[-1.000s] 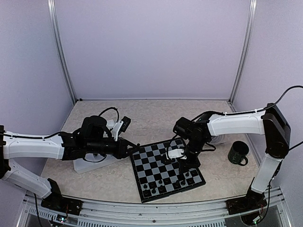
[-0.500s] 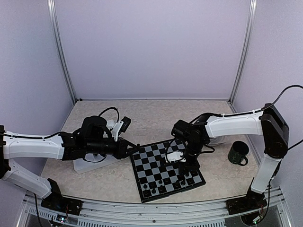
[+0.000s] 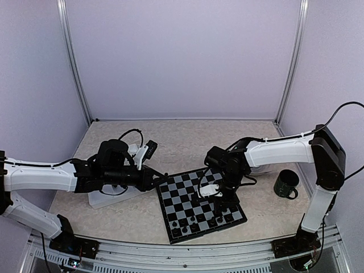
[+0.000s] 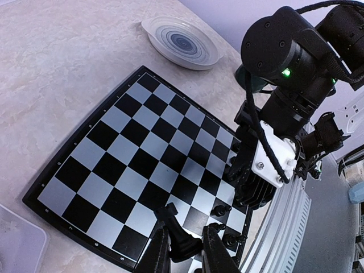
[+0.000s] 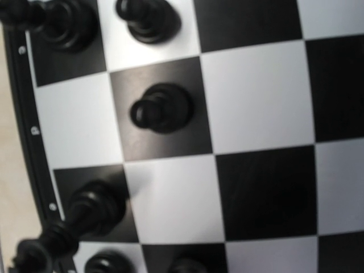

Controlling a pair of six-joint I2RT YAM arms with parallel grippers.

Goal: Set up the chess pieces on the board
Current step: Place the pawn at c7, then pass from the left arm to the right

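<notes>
The board [image 3: 196, 202] lies in front of both arms. Several black chess pieces [image 3: 206, 219] stand along its near edge. My left gripper [image 4: 186, 230] is shut on a black rook [image 4: 183, 245], held tilted above the board's far left corner; in the top view it [image 3: 161, 180] hovers at the board's left corner. My right gripper [image 3: 219, 200] points down over the board's near right part, close above a black pawn [image 5: 162, 108] and other black pieces [image 5: 91, 210]. Its fingers do not show in the right wrist view. No white pieces are visible.
A dark green mug [image 3: 286, 184] stands right of the board. A white tray [image 3: 108, 197] lies under my left arm. A round grey ringed plate [image 4: 182, 42] sits beyond the board's far side. Enclosure walls surround the table.
My right gripper has moved a little left and nearer across the board. My left arm has not moved and still holds the rook.
</notes>
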